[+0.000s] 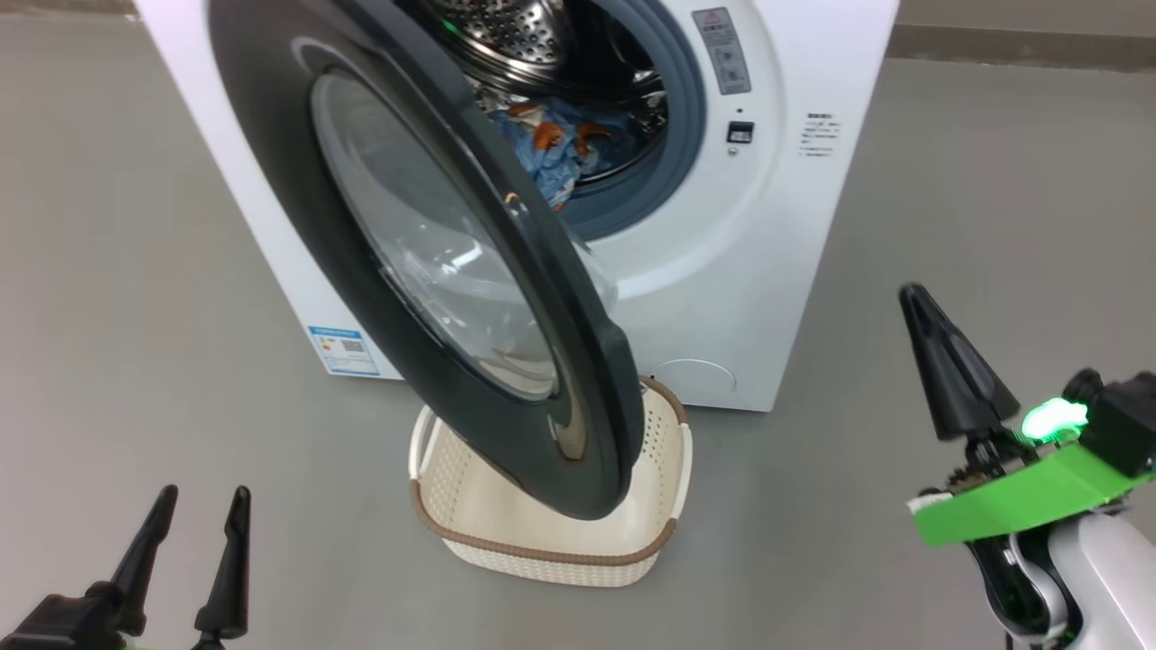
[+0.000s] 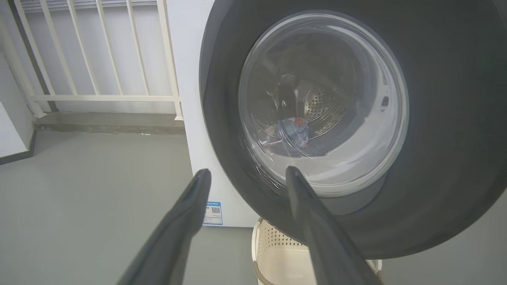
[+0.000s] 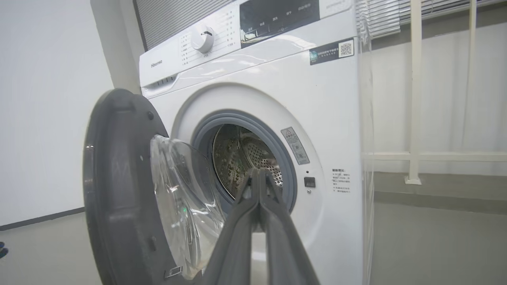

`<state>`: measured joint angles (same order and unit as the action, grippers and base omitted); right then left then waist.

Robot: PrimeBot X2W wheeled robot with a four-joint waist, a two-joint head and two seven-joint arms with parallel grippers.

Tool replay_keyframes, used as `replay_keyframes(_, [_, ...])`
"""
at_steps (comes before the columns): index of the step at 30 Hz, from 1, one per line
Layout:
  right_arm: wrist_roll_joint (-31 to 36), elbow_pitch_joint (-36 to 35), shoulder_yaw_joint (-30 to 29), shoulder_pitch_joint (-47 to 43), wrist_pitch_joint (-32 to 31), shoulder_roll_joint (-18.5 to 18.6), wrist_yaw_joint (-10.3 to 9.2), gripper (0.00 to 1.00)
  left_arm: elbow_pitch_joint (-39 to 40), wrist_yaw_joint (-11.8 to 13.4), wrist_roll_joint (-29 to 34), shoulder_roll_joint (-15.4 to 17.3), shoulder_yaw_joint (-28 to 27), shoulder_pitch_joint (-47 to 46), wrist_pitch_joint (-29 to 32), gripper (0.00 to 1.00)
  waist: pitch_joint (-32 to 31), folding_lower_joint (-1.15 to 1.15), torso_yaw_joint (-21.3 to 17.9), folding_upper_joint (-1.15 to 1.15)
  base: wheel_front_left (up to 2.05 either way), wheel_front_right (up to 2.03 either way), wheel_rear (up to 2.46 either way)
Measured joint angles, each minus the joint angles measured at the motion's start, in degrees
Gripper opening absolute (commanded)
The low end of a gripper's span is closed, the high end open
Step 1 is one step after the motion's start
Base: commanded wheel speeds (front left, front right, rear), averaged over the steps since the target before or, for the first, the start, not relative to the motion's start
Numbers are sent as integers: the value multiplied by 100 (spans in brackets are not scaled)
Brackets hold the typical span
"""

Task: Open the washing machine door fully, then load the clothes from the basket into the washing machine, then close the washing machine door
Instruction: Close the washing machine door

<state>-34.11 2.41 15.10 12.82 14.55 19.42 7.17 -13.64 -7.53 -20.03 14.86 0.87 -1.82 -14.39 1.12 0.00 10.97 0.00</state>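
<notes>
At upper centre of the head view, the clothes lay inside the drum of the washing machine, blue with orange bits, behind the grey gasket. The basket sat on the floor at lower centre, just in front of the machine. What showed of it looked empty, but the door covered its back part, so I couldn't confirm. The washing machine door stood part-open across frame centre, its lower edge hanging over the basket.

My read: loading was done, the closing step was in hand, and the door was not yet shut.

Right gripper was at the right edge of the head view, fingers pressed together into one point with nothing between them. It was well apart from the door, on the inner-face side. Its wrist view looked past the bowl window into the drum.

Left gripper was at lower left, fingers spread wide and empty. It faced the door's outer side without touching it. In the left wrist view, the black rim and glass lay beyond the fingertips.

The next move probably called for a push on the outer black rim near the free edge, swinging the door toward the gasket until the latch caught. The left arm looked better placed for that. I couldn't tell how much the door cleared the basket.
</notes>
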Motion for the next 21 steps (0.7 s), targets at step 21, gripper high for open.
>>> replay_keyframes(21, [190,-1045,1572,782,0,-135,0,0,63,0,102,-143,-127,220,0,100,-92,0,799,0,0,0,0])
